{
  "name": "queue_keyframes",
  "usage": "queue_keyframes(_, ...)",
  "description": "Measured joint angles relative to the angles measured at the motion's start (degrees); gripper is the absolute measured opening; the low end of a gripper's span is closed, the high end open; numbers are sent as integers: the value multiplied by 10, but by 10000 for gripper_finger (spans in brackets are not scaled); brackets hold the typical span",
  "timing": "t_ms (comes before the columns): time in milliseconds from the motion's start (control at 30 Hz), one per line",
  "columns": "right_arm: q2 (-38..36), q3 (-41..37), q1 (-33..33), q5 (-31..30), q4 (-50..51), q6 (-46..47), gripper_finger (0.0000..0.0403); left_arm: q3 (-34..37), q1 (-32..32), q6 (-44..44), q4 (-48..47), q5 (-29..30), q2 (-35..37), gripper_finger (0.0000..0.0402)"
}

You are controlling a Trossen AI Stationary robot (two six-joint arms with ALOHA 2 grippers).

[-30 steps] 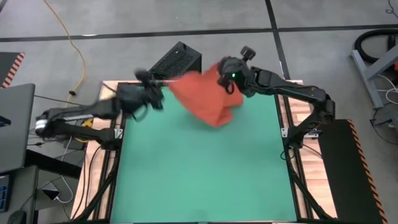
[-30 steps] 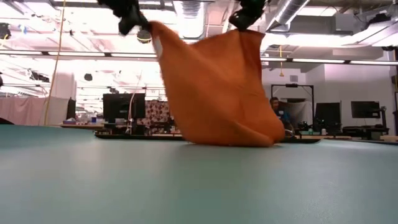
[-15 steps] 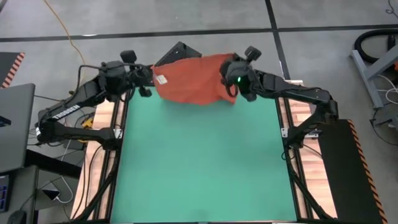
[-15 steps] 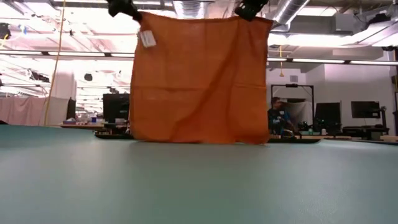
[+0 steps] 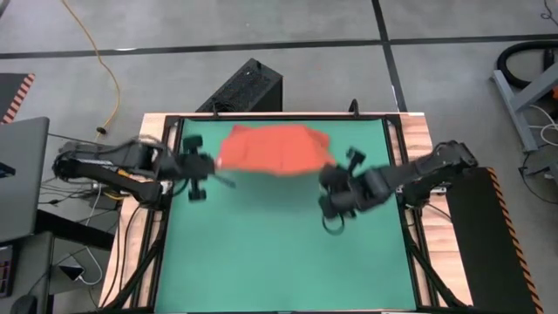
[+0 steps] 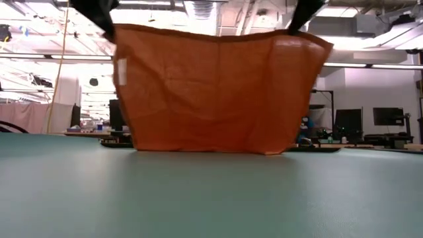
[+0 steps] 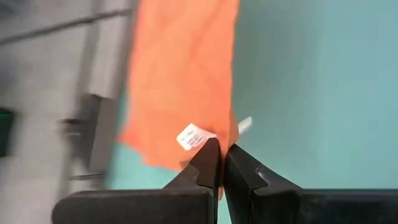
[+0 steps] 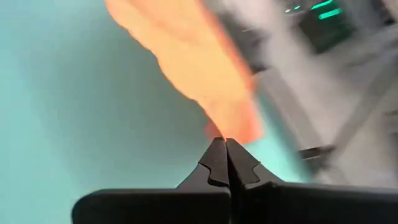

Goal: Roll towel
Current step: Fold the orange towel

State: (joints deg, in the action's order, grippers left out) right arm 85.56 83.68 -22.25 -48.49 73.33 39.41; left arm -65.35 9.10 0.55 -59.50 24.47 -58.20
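The towel point(image 5: 275, 150) sits in the upper middle of the high view, stretched between the two arms over the far part of the green mat point(image 5: 279, 253) that covers the tabletop. At the left of that picture the left gripper point(image 5: 209, 166) is clamped on the towel's left corner; at the right, the right gripper point(image 5: 334, 174) pinches the opposite corner, fingers closed on a bit of cloth.

The step in hand looks like spreading the towel flat before any rolling. To do it well, both grippers should hold the top edge taut and level, come down together, and draw toward the near side so the cloth lays out without a fold. The hanging edge should land first and stay square to the mat's edges. Releasing one corner early would likely let the cloth bunch.

The low view shows what the overhead cannot: the towel point(image 6: 215, 89) hangs as a nearly flat sheet, its lower edge at or just above the mat, its top edge sagging slightly in the middle. The left wrist view shows the small white tag point(image 7: 193, 135) just beside the closed fingers point(image 7: 208, 163). The right wrist view shows the cloth point(image 8: 186, 68) trailing away from that gripper's fingertips point(image 8: 217, 163), with no tag visible.
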Motion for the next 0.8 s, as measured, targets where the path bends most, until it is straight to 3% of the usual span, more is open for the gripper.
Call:
queue_keyframes(167, 1, -48, -114, 81, -101, 90, 0, 45, 144, 176, 7, -36, -16, 0)
queue_keyframes(433, 0, -57, -233, 97, -175, 143, 0, 55, 319, 376, 12, -40, -92, 0)
queue_keyframes(600, 0, -57, -234, 117, -171, 151, 1, 55, 344, 393, 8, -23, -124, 0)
queue_keyframes(800, 0, -57, -170, 115, -114, 94, 2, 55, 305, 321, -27, 90, -127, 0)
